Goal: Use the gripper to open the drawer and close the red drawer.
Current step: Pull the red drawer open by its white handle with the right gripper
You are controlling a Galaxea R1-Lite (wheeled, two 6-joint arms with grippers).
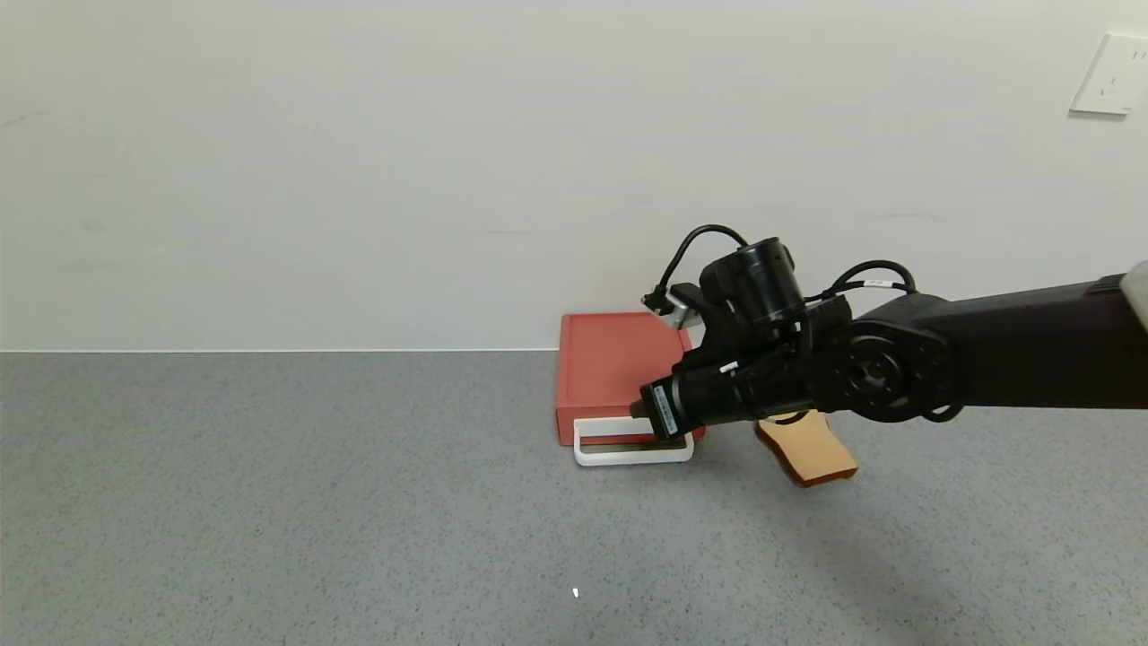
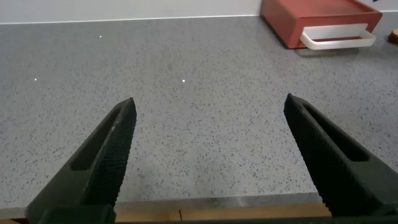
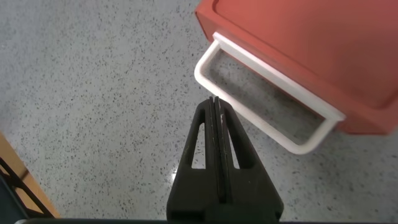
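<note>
The red drawer is a flat red-orange box against the wall, and its tray looks pushed in. Its white loop handle juts out from its front above the table. My right gripper reaches in from the right and is shut and empty. In the right wrist view its tip sits just above the outer bar of the handle, close to the drawer. My left gripper is open and empty near the table's front edge, far from the drawer.
A tan toast-shaped slice lies on the grey speckled table to the right of the drawer, under my right arm. A white wall socket is at the upper right. The table's wooden front edge shows below the left gripper.
</note>
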